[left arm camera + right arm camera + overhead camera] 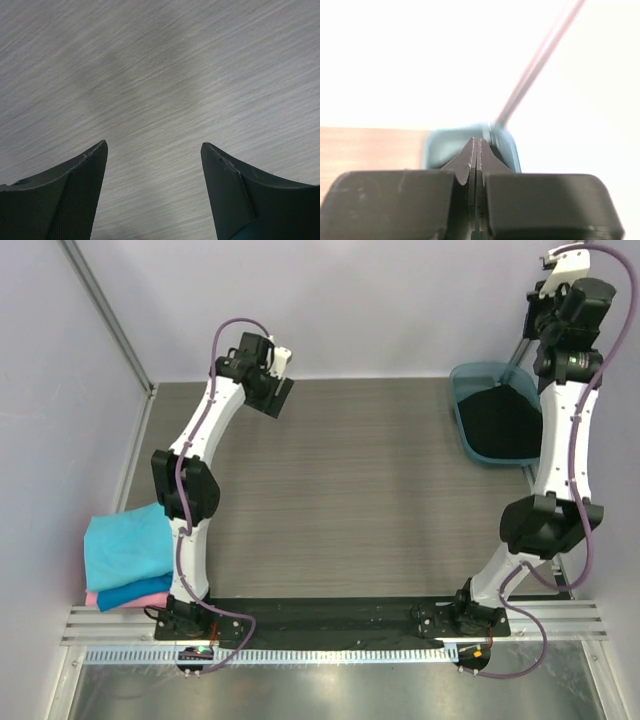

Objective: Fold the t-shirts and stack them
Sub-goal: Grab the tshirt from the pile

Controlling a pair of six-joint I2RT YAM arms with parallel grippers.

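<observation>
A folded turquoise t-shirt (125,545) lies on top of a folded blue one (125,593) and a pink one (155,598), stacked at the table's left edge. A black t-shirt (503,425) lies bunched inside the teal tray (462,405) at the back right. My left gripper (276,395) is open and empty above the bare back-left table; the left wrist view (154,145) shows only table between its fingers. My right gripper (537,320) is raised high above the tray, and in the right wrist view (477,141) it is shut and empty.
The grey wood-grain table (360,490) stretches between the stack and the tray. White walls close the back and left sides. The tray shows blurred beyond the right fingertips (445,147). A metal rail (330,625) runs along the near edge.
</observation>
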